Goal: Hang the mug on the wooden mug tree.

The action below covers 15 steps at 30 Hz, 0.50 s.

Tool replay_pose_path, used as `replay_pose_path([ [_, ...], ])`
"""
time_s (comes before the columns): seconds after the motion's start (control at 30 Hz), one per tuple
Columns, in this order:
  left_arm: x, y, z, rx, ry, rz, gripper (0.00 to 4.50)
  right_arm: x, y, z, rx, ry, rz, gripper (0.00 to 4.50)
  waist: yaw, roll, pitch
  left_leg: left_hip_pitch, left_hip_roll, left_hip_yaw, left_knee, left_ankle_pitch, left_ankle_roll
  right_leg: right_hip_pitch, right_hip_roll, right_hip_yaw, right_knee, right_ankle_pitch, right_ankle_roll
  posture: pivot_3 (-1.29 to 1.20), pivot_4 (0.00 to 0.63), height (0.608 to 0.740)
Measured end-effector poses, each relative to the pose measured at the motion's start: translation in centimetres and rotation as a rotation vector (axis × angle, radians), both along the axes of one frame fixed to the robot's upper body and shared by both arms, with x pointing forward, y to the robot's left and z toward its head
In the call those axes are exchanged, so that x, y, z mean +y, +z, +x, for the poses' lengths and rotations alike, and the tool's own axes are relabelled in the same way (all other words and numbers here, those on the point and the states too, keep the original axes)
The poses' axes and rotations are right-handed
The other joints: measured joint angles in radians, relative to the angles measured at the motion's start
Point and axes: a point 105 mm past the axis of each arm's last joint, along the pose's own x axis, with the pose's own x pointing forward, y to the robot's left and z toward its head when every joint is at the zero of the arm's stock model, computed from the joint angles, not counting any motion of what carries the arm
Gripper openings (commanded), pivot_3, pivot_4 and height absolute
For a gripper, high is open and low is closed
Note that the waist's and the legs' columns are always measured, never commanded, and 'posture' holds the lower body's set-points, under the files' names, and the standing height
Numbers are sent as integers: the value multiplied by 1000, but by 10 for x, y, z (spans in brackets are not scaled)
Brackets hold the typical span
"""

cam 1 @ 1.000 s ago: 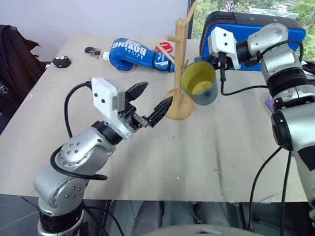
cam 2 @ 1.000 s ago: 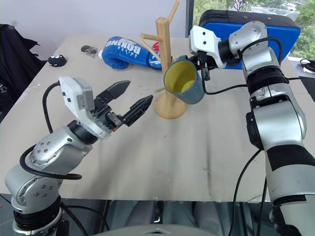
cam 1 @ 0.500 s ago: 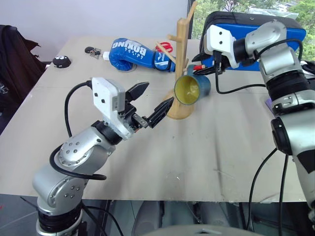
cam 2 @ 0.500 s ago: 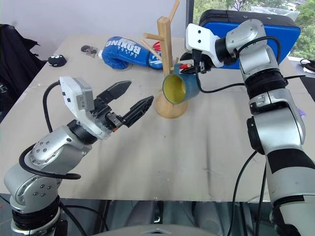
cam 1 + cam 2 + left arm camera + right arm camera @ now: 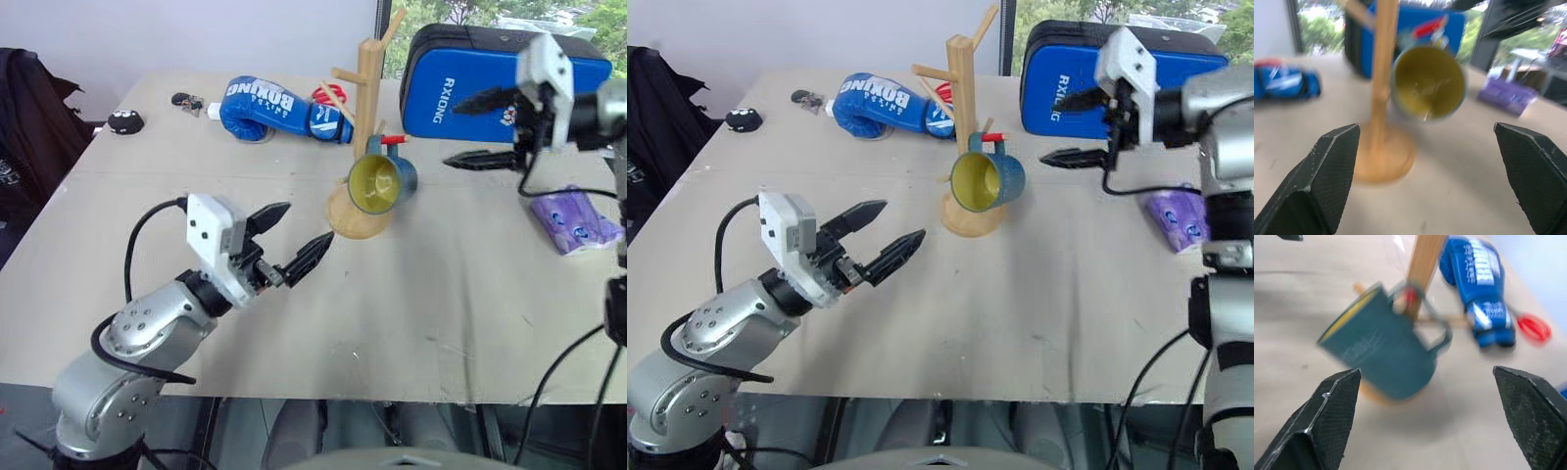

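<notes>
The teal mug (image 5: 382, 183) with a yellow inside hangs by its handle from a red-tipped peg of the wooden mug tree (image 5: 369, 78), its mouth turned toward me. No gripper touches it. My right gripper (image 5: 454, 135) is open and empty, off to the right of the mug, in front of the blue pad. In the right wrist view the mug (image 5: 1383, 355) dangles beside the post (image 5: 1425, 259). My left gripper (image 5: 307, 223) is open and empty, low over the table, front-left of the tree's round base (image 5: 345, 220), pointing at the mug (image 5: 1429, 82).
A blue boxing glove (image 5: 269, 103) and red scissors (image 5: 328, 95) lie behind the tree. A blue pad (image 5: 460, 78) stands at the back right. A purple packet (image 5: 573, 220) lies at the right edge. A small black object (image 5: 124, 120) sits far left.
My right gripper opened, let go of the mug and pulled away to the right; the mug now hangs from the peg. My left gripper sank a little toward the table.
</notes>
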Motion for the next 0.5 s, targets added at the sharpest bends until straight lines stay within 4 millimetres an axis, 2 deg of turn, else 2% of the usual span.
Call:
replay_pose_path([
  [0.03,7,-15,2,31,45,66,4500,-12,-29,-15,65,-37,82,4375,4,-1,-1,0,0,0,-1,0,0,1,0,-1,0,0,0,0,150,737],
  [0.07,13,-25,4,57,72,95,4500,-16,-48,-21,126,-55,119,4375,4,-2,-1,1,0,0,0,0,0,2,0,-1,0,0,0,0,150,737],
  [0.13,20,-45,4,96,109,151,4500,-17,-87,-36,226,-121,257,4375,2,0,-1,1,0,0,0,-1,1,1,0,1,1,0,0,0,150,737],
  [0.2,19,-62,-1,109,103,191,4500,-18,-135,-64,263,-243,370,4375,3,1,-1,1,0,0,0,-1,1,0,1,2,1,0,0,0,150,737],
  [0.27,20,-76,-5,129,103,211,4500,-18,-163,-79,301,-333,410,4375,0,3,-2,2,0,2,0,-1,1,0,1,3,1,0,0,0,150,737],
  [0.3,21,-86,-6,141,101,231,4500,-20,-176,-87,294,-399,422,4375,-4,3,-2,4,0,3,0,-1,2,1,1,4,1,0,0,0,150,737],
  [0.4,22,-104,-7,149,89,230,4500,-28,-193,-103,178,-538,424,4375,-5,2,-3,12,0,4,0,-3,5,9,2,3,0,-1,0,0,150,737],
  [0.5,26,-113,-5,158,93,225,4500,-27,-200,-110,124,-606,452,4375,-5,2,-2,17,1,5,-1,-3,5,14,3,3,0,-1,0,0,150,737],
])
